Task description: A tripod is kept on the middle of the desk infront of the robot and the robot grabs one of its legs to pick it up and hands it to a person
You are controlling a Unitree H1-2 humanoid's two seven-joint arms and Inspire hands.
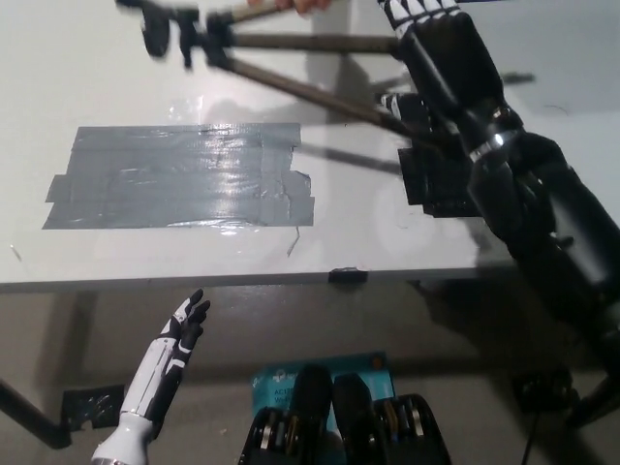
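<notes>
Now holding the black right hand (436, 48) open, upper right of the frame, beside one leg of the tripod (300, 42). Runs leftward from that hand, long axis close to level across the top of the frame, head end blurred at the upper left, lifted clear of the bench (387, 223). Splays a second leg down and right, towards the black wrist. Sends a third up towards a person's hand (308, 5), only fingertips in frame at the top edge, touching or just beside that leg; cannot tell which. Leaves the right hand far nearer the tripod than the other. Looks like the handover step, with the right hand already open. Rests the white left hand (184, 325) at the lower left, below the bench edge, fingers apart, holding nothing. Shows a patch of grey tape (174, 174) left of centre on the bench, and a blue item (320, 373) at the bottom middle with pale printing too small to read. No other brand or label legible.
</notes>
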